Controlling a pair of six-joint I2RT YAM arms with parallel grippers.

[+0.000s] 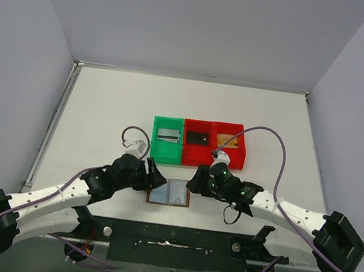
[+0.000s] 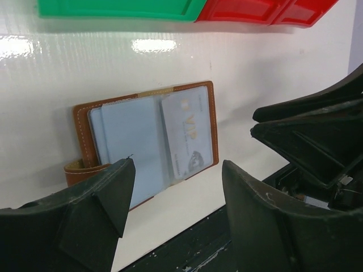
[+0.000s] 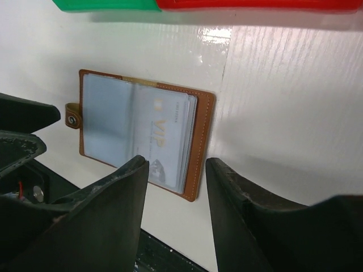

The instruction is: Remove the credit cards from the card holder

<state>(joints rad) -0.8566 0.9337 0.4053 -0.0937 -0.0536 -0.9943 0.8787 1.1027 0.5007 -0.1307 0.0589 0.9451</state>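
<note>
- Here's the wallet, lying open and flat on the white tabletop, brown leather edge showing all round.
- Cards are tucked inside it. A pale card with gold "VIP" lettering sits in the right half, and a plain pale blue card in the left half.
- Snap strap pokes out from the wallet's left edge.
- Left end effector is right at the wallet's left side, released, fingers spread wide with nothing between them. From its wrist camera the wallet shows through the gap.
- Right end effector is at the wallet's right side, also released and empty, its dark fingers framing the wallet's near right corner.
- Can't tell whether either one touches the leather.
- Behind the wallet, close to it, is a row of bins: a green bin on the left and two red bins to its right, each with something small inside.
</note>
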